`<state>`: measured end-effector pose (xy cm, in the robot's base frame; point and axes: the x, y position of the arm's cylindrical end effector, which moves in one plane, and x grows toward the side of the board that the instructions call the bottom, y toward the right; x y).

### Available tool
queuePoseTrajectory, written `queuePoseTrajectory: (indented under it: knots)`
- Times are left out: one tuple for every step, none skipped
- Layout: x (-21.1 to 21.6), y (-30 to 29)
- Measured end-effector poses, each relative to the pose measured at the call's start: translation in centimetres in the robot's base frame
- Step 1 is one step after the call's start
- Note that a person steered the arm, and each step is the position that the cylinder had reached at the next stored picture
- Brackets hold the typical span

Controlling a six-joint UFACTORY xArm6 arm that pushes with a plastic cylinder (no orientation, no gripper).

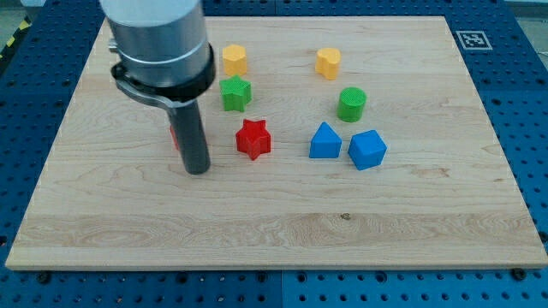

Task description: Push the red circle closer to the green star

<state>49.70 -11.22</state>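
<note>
Red circle (174, 135) is mostly hidden behind the rod, just a sliver showing at its left edge. The tip (198, 170) sits right against it, grabbing nothing. Green star (235, 92) is up and right, red star (253, 139) beside.

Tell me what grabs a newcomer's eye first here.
The big grey arm at the view's top left, its dark rod ending at my tip, which hides most of a red block. Right of it, a red star sits below the green star.
</note>
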Motion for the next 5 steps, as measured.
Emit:
queuePoseTrajectory:
  knots:
    - [-1.7,-2.4]
    - [-2.1,-2.9]
    - [-2.1,-2.9]
    - [-2.1,-2.8]
    - [-2.8,-2.8]
